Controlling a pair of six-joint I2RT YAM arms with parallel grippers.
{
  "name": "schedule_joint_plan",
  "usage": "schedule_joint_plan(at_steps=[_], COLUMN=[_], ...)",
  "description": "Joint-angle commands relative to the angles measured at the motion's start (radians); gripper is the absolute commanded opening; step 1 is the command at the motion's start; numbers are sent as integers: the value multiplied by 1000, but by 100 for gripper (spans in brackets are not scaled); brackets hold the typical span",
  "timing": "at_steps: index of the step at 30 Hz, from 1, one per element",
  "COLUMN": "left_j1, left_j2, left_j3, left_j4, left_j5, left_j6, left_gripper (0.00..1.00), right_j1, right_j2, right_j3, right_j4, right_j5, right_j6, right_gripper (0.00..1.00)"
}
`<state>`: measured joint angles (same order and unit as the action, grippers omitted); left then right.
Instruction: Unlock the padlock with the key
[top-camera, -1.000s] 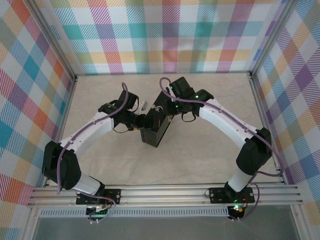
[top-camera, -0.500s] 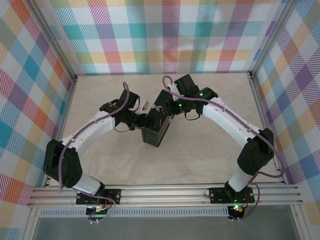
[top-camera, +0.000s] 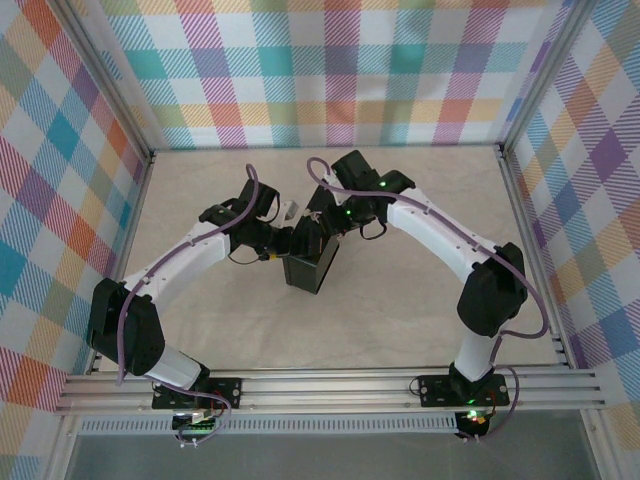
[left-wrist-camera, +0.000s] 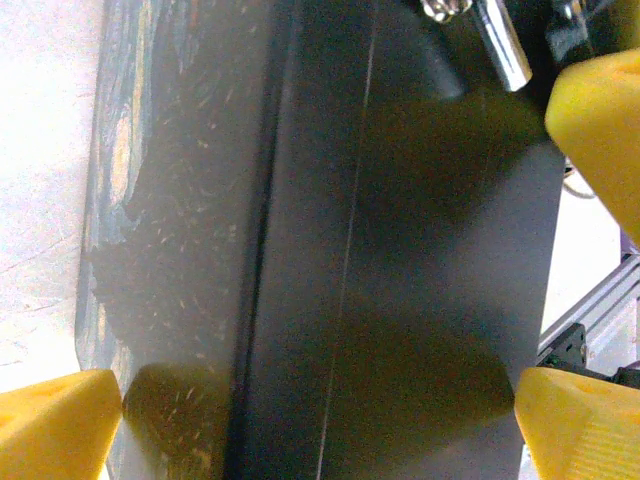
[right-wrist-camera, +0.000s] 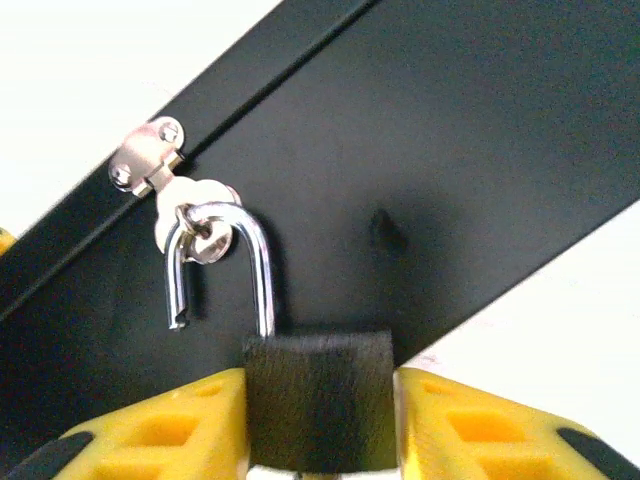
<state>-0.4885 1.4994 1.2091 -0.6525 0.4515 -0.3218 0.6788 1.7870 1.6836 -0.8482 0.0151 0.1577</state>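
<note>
Seemingly sprung, the padlock hangs by its shackle from the silver hasp of the dark box, which stands near the middle of the table. One leg of the shackle is out of the padlock's body. We see the right gripper clenched on that body, while the left gripper is spread wide, its yellow fingers flanking the box.

From lower left the left arm reaches inward, and the right arm arcs in from lower right; their wrists nearly meet above centre. The left jaws stand spread wide, fingers at the frame's bottom corners. The right jaws clamp the padlock along the bottom edge.
</note>
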Motion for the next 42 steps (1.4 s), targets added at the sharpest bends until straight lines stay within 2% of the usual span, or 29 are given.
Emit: schedule_joint_plan(at_steps=[1, 6, 10, 17, 22, 25, 31, 37, 42], left_j1=[-7, -10, -15, -54, -58, -58, -46, -16, 33], left_j2=[13, 3, -1, 7, 7, 0, -10, -23, -55], left_j3=[15, 2, -5, 9, 9, 11, 1, -8, 25], left_j4=[-22, -18, 0, -5, 8, 2, 1, -2, 0], left_j5=[1, 12, 40, 70, 75, 67, 72, 67, 9], left_j6=[15, 14, 7, 17, 14, 20, 17, 13, -19], left_gripper=[100, 100, 100, 100, 100, 100, 100, 100, 100], right_j1=[6, -8, -9, -4, -5, -14, -43, -62, -82], right_j2=[9, -15, -20, -60, -37, -36, -74, -73, -111], right_j3=[26, 51, 43, -21, 0, -22, -109, -108, -143], right_j4=[-43, -32, 27, 159, 168, 189, 342, 424, 436], right_j5=[50, 85, 103, 173, 170, 212, 247, 137, 63], right_j6=[32, 161, 257, 435, 454, 480, 523, 446, 379], right_gripper=[27, 14, 8, 7, 7, 6, 8, 9, 8])
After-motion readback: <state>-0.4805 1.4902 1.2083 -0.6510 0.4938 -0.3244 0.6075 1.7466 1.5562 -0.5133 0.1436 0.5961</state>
